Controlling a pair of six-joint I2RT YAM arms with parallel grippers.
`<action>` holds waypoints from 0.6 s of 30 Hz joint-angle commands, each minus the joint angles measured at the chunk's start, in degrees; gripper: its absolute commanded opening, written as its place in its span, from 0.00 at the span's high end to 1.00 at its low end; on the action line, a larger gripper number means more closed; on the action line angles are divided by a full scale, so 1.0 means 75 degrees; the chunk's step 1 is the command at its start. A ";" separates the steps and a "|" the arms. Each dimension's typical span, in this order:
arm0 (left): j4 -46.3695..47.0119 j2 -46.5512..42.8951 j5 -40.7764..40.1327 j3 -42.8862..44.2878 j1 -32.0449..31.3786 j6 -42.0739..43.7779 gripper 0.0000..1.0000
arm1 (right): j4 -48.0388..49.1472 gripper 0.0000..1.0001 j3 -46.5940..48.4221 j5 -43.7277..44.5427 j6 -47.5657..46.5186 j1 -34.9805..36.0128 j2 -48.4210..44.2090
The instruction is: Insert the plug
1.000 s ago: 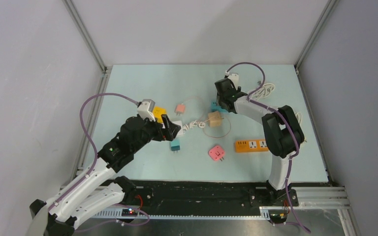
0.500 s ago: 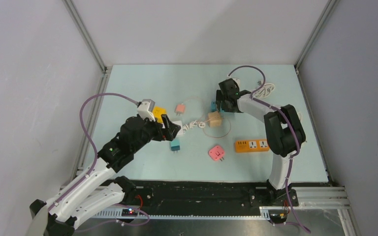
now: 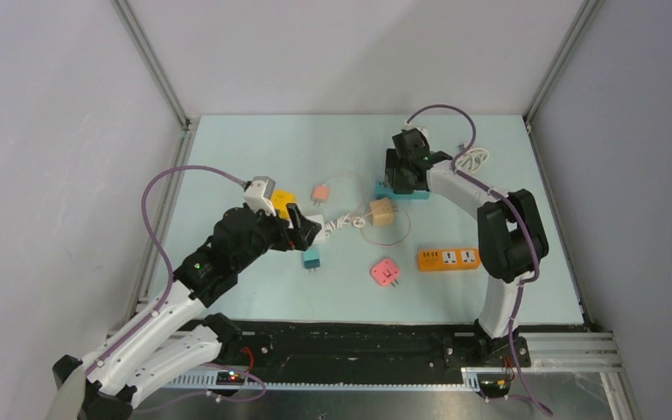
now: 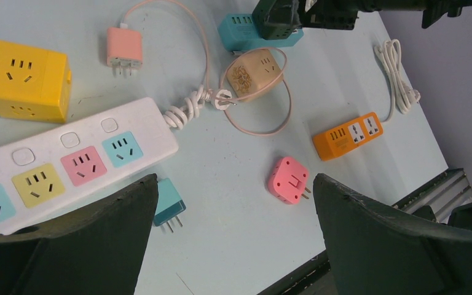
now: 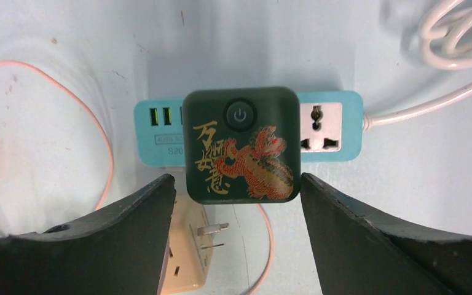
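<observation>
Right gripper (image 5: 236,178) stands released, fingers (image 5: 98,246) spread either side of the dark green plug (image 5: 241,145), seated on the teal power strip (image 5: 338,126). We note the gripper has just drawn back; insertion appears complete.

Dark green dragon-printed plug (image 5: 241,144), atop teal power strip (image 5: 332,126)

White-black arms (image 3: 153,319) (purple cables (image 3: 437,108))

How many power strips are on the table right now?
3: the white strip at the left, the orange strip at the right, the teal strip at the back under the dark green plug. No others show.
</observation>
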 commanded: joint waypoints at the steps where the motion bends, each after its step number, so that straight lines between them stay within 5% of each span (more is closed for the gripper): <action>1: 0.0076 -0.0103 0.0079 0.0054 0.0039 -0.0028 0.00 | 0.0059 0.23 0.0417 -0.0099 -0.0293 -0.0187 -0.0223; 10: 0.0076 -0.0103 0.0104 0.0086 0.0034 -0.0054 0.00 | 0.0010 0.25 0.0855 -0.0388 -0.0507 -0.0339 0.0215; 18: 0.0067 -0.0091 0.0110 0.0093 0.0038 -0.0054 0.00 | -0.0449 0.37 0.0918 -0.0703 -0.0478 -0.0332 0.0602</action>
